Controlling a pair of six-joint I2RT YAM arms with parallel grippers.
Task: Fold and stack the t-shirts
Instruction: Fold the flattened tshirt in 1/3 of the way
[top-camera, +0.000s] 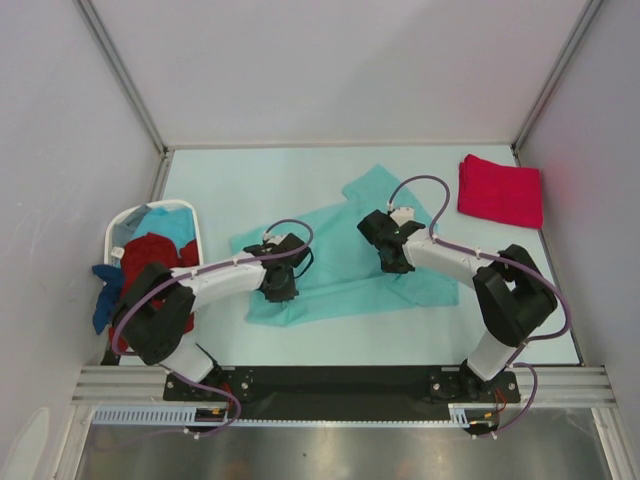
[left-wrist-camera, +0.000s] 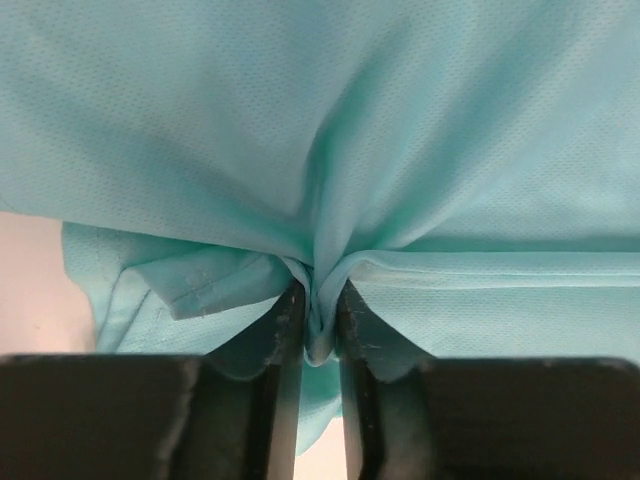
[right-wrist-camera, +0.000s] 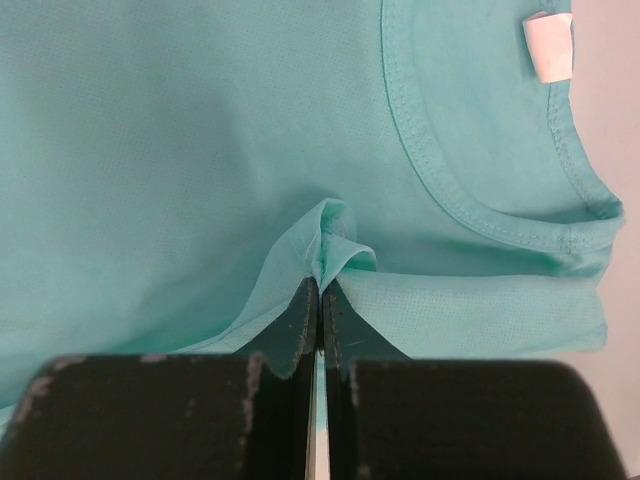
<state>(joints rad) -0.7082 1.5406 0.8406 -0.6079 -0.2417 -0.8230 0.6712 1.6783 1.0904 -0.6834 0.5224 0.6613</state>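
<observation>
Teal t-shirt (top-camera: 340, 272) pinched by right tool (right-wrist-camera: 320, 292) and, seemingly, left tool (left-wrist-camera: 320, 305).

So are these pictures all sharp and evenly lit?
Top external view: even, soft light, only faint shadows around the light teal cloth t-shirt, a dull sheen on the metal strip in front. Left wrist view: the weave is crisp, the black fingers near the lens look softer. Right wrist view: the neckline stitching is sharp; the small white label is slightly washed out.
</observation>
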